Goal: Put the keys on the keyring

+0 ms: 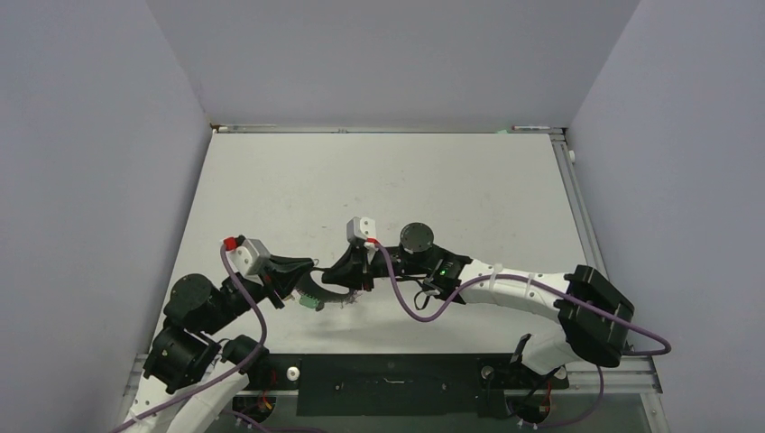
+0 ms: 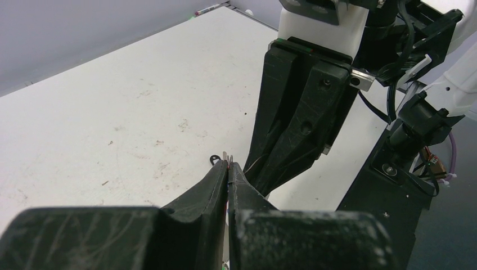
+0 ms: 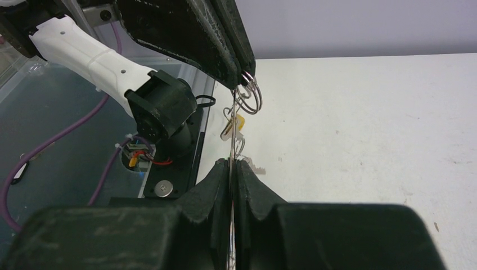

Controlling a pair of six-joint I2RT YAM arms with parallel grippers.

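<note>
So both arms are meeting well above the white tabletop [image 1: 451, 189], around the 6 to 7 o'clock part of it in the top view. The left gripper [image 1: 307, 281] is sitting at 9 o'clock of the right gripper [image 1: 347, 281], and the two are nearly tip to tip.

The keyring [image 3: 232, 147] is hanging up in the air between them, not lying flat. From the right wrist view it's showing edge-on as a thin grey wire. The right jaws are pressed together and pinching the bottom of that wire. It's running straight up toward 12 o'clock, where it's curling into a pair of silvery loops [image 3: 251, 94]. The left jaws are pressed together too, clamping right at the top of those loops. The left wrist view is showing a thin sliver of metal with a bit of red poking out between its tips.

A few keys are dangling along the wire. A yellow-headed key [image 3: 239, 120] is hanging just under the loops, with a silvery key [image 3: 226, 129] right beside it at its 8 o'clock. Another small key [image 3: 256, 166] is showing at 3 o'clock of the right jaws, and it's hard to tell whether it's touching the surface. In the top view a green-headed key [image 1: 312, 303] is peeking out at 6 o'clock of the left jaws.
</note>
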